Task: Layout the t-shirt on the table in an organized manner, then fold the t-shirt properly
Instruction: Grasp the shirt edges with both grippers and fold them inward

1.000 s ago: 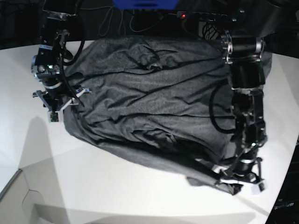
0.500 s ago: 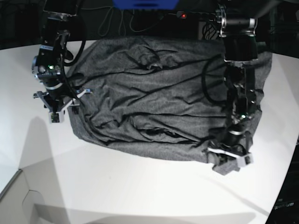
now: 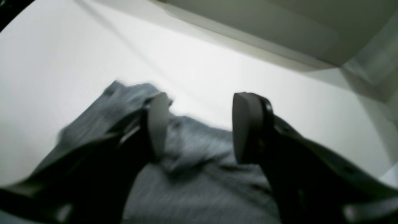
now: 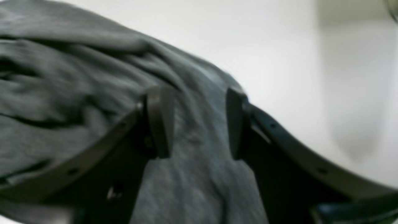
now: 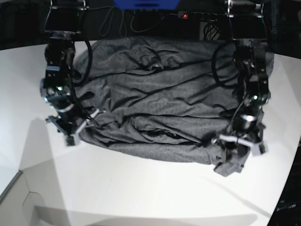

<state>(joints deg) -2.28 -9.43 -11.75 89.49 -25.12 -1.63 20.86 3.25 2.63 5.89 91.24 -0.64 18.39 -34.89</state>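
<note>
Your wrinkled dark-grey knit t-shirt [image 5: 160, 108] lies lengthwise between both arms; left gripper [image 3: 196, 127] and right gripper [image 4: 194, 123] hang spread, fabric under each, near hem closest.

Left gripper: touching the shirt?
Cannot tell. In the left wrist view the left gripper stands open over the t-shirt; blur hides any contact or gap.

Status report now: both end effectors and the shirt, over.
Left end effector open over shirt edge. Right end effector open, shirt beneath. Shirt wrinkled, bunched on table, not folded. Nothing in the way.
</note>
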